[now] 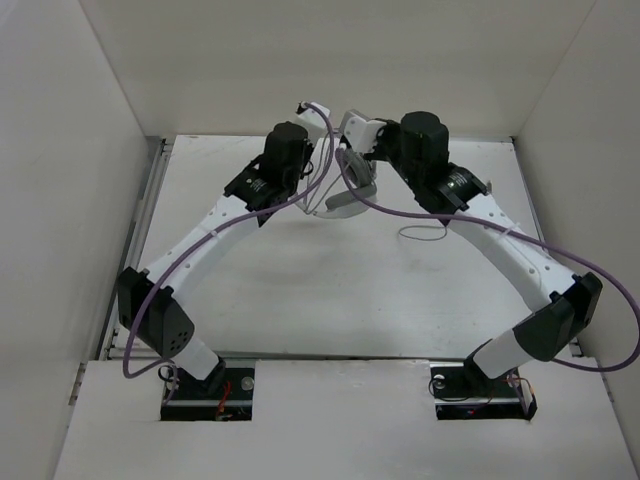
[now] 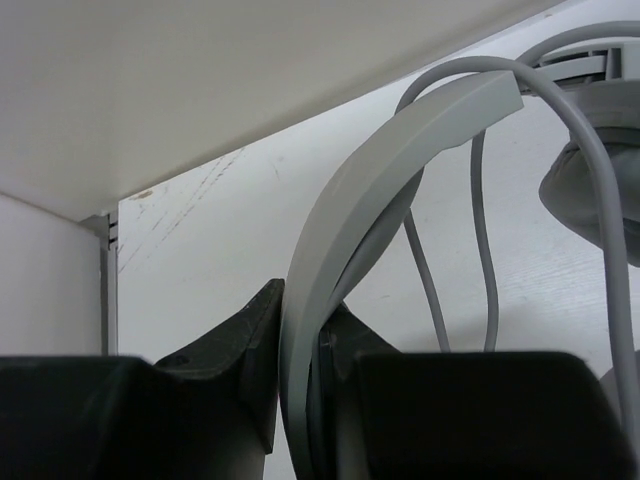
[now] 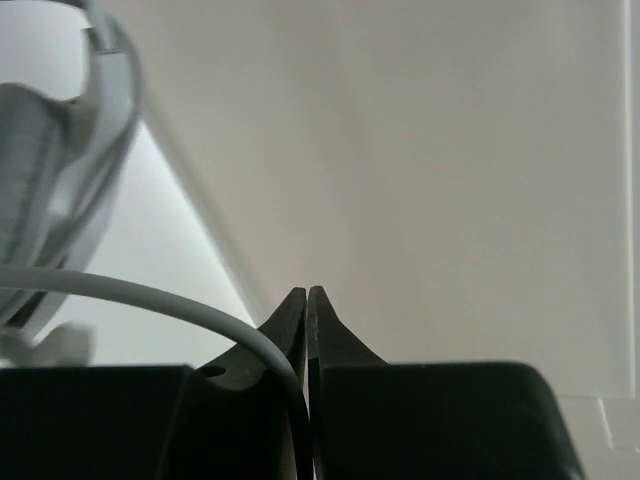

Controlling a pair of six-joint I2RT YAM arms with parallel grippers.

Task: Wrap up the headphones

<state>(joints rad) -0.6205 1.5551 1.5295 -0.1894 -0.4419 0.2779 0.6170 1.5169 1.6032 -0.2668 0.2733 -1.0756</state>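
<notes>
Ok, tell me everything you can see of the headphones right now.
Light grey, matte over-ear headphones, held aloft. The left hand clamps the flat, curved headband; one earcup shows beyond it. The thin grey cable loops past the headband and is pinched in the shut right hand, with slack trailing loose.

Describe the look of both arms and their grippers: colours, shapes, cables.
Left arm and right arm have white links with black joint housings; a thick purple cable loops along each. Left gripper and right gripper have matte black fingers tapering to pointed tips, on blocky black bodies.
</notes>
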